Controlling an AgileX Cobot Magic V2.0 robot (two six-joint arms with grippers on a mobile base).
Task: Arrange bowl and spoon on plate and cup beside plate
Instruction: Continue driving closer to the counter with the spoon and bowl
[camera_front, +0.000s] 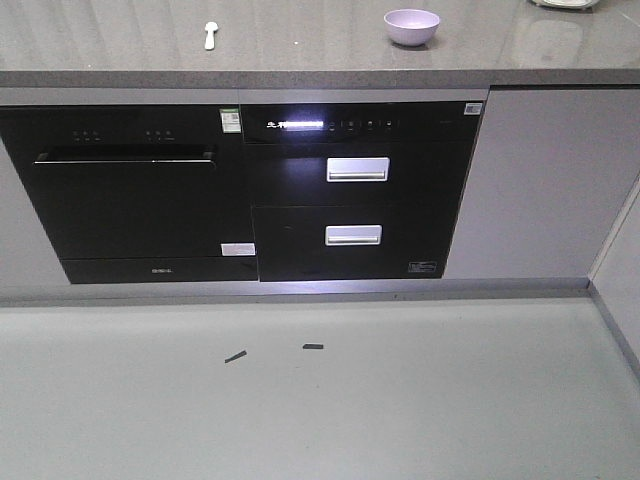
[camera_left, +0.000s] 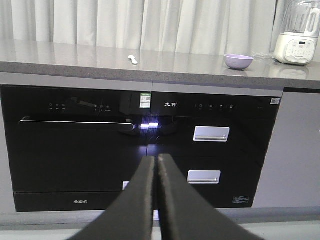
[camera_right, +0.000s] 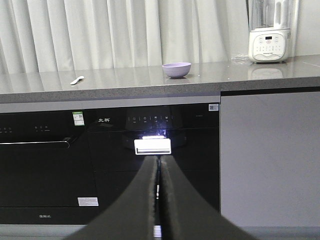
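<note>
1. Grey stone tabletop (camera_front: 100, 45) carries the white spoon (camera_front: 210, 35) on its left part, back from the front edge, with its long axis running roughly front to back.
2. The left hand (camera_left: 157, 159), pressed together and holding nothing, hangs low in front of the black oven (camera_front: 120, 190). The spoon lies above it and slightly left, so I judge this arm the nearer one for it.
3. The purple bowl (camera_front: 412, 27) stands upright further right, well apart from the spoon.
4. The right hand (camera_right: 159, 161), also pressed together and empty, sits below the tabletop. The bowl is up and just right of it.
5. A white blender (camera_right: 269, 30) stands near the right end. No plate or cup is in view.
6. A green-and-white sticker (camera_front: 231, 120) and a white brand mark (camera_left: 170, 104) show, both too small to read.
</note>
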